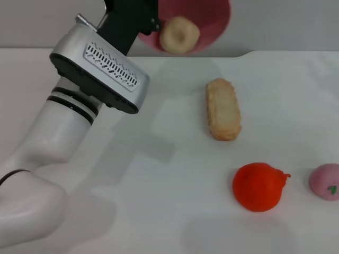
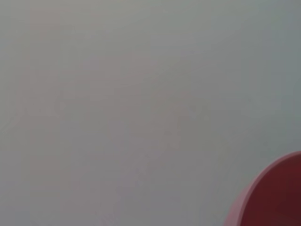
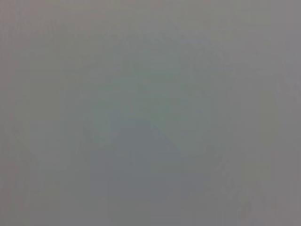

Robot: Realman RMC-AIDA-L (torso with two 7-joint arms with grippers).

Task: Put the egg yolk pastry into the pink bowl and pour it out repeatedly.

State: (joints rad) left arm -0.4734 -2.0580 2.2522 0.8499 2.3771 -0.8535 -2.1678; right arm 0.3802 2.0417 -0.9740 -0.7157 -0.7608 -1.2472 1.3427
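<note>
Left gripper [image 1: 142,25] holds the pink bowl [image 1: 209,24] by its rim, tipped high over the far counter [image 1: 159,174], fingers hidden so opening unclear; egg yolk pastry [image 1: 179,34] sits at the lip, looks light, crumbly and prone to roll, so cup its sides gently; right gripper unseen.

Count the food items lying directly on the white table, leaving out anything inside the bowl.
3. The long bread lies mid-table, the red fruit nearer the robot, and the pink fruit at the right edge. The left arm could hide more.
</note>
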